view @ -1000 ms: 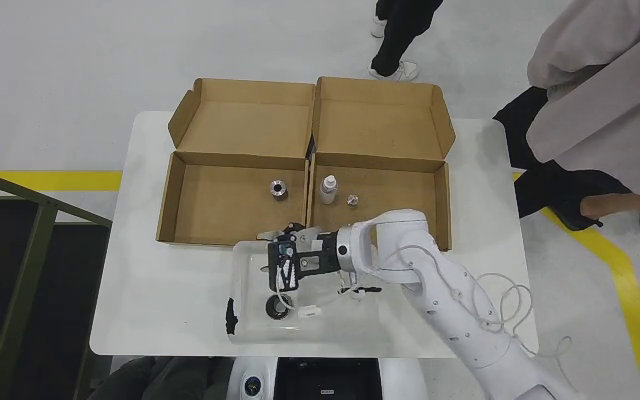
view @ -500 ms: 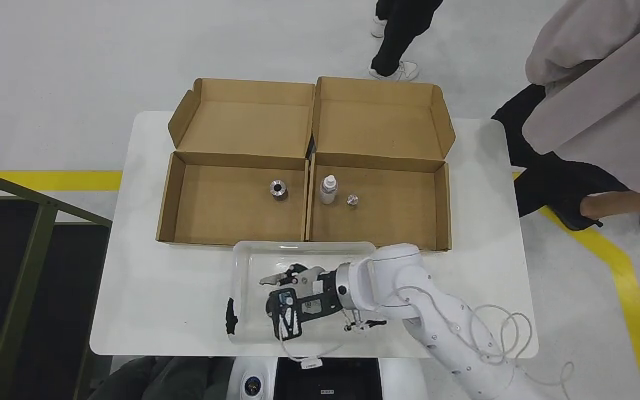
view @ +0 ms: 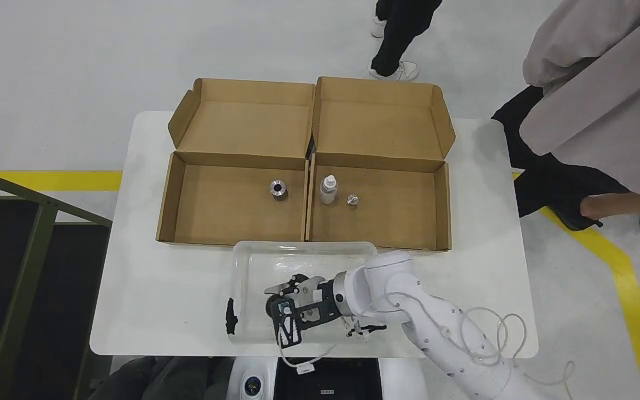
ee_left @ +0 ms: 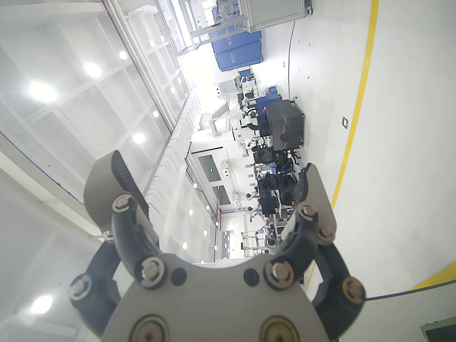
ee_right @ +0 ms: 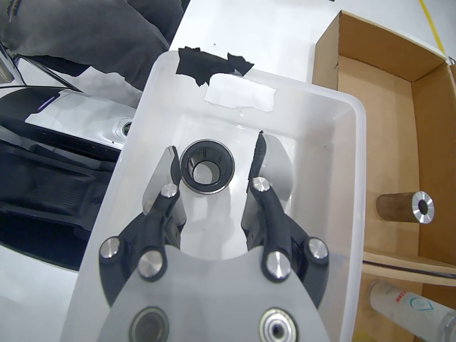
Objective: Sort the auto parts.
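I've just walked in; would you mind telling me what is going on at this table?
The robot is sorting auto parts. Its right gripper is down in the white tray, jaws open on either side of a black bearing ring, not yet closed on it. The left gripper has its jaws open and empty. The left cardboard box holds a metal cylinder; the right cardboard box holds a small bottle and a small metal part.

On the table (view: 140,280), two cardboard boxes sit side by side toward the far edge, with a plastic tray (view: 250,250) just in front of them. The left box (view: 185,205) holds a metal bushing (view: 276,188). The right box (view: 420,215) holds a small bottle (view: 328,188) by its left wall and a small metal part (view: 352,200) just right of the bottle. In the tray, a bearing (ee_right: 206,170) lies between the spread fingers of the right gripper (ee_right: 217,149).
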